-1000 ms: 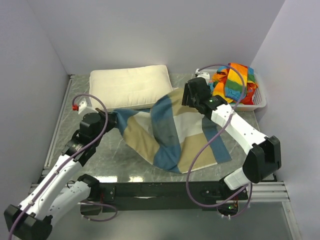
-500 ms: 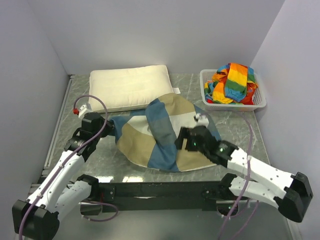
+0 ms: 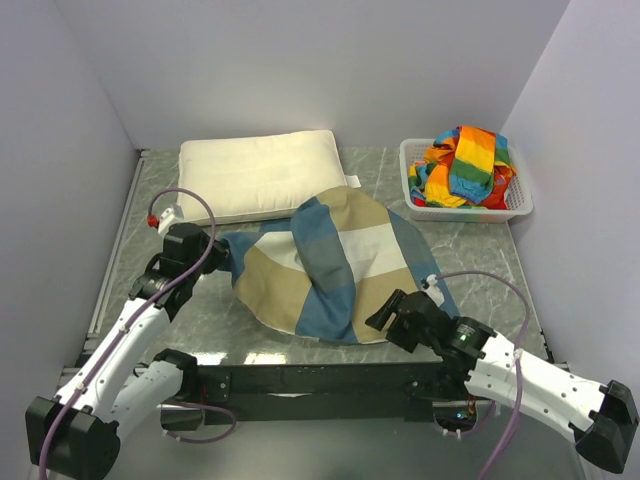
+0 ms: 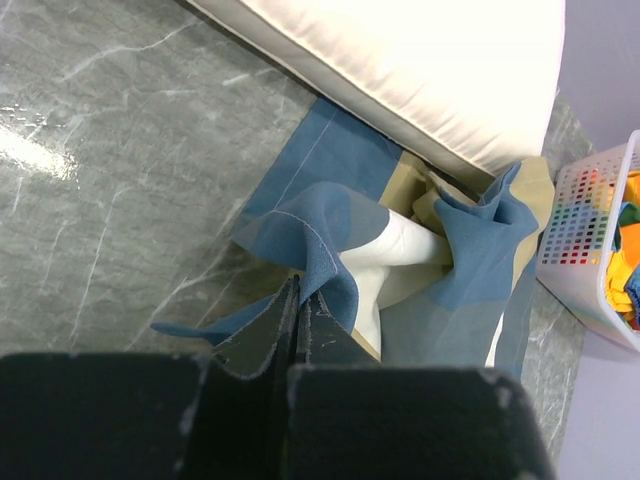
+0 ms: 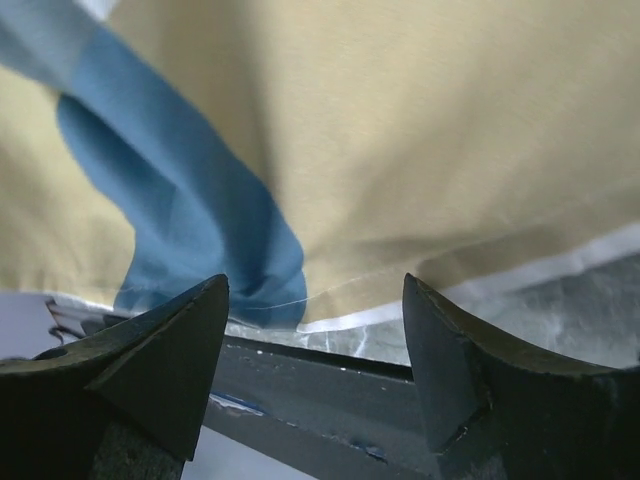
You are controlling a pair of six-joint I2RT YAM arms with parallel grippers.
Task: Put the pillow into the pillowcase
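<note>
Lying crumpled in the middle of the overhead frame, the pillowcase (image 3: pixel 372 258) spreads over the grey table (image 3: pixel 480 255), its upper edge touching the pillow (image 3: pixel 260 175) at upper left. The left gripper (image 3: pixel 218 246), at centre left, is pinched tight on a blue corner of the case. The right gripper (image 3: pixel 385 314), lower right of centre, stands with jaws wide at the case's near hem, holding nothing. A white basket (image 3: pixel 500 213) of striped cloth (image 3: pixel 465 165) sits at upper right.
</note>
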